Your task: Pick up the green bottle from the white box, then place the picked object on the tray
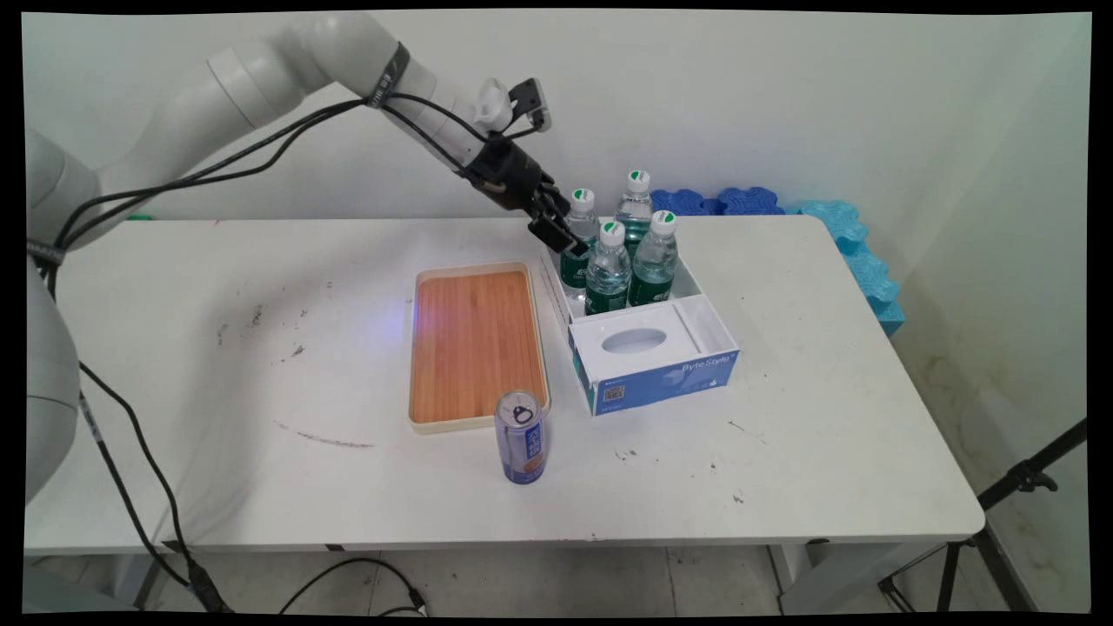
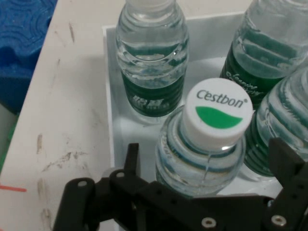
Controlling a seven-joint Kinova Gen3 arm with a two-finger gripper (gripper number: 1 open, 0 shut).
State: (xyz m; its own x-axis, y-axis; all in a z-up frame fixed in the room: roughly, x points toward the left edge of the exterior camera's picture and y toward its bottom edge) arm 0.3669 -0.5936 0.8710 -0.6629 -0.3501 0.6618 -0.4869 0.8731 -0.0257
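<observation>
- The clear ribbed plastic water bottle (image 2: 199, 159) nearest the gripper has a green label and a white cap printed "Cestbon" above a green patch; it stands at the far left of the box's rear compartment.
- Three more bottles (image 1: 639, 252) of the same make stand upright with it, close together.
- The white box (image 1: 706, 330) has a blue printed front; its front compartment has a white cover with an oval opening.
- The black two-finger gripper (image 1: 565, 233) reaches down at a slant over the box's far left corner. Its fingers (image 2: 132, 161) stand apart, one on each side of the capped bottle's shoulder; contact cannot be told.
- A shallow cream tray (image 1: 478, 423) with a wood-grain floor lies left of the box.
- A blue drink can (image 1: 520, 437) stands upright at the tray's near right corner.
- The white table (image 1: 217, 365) is scuffed.
</observation>
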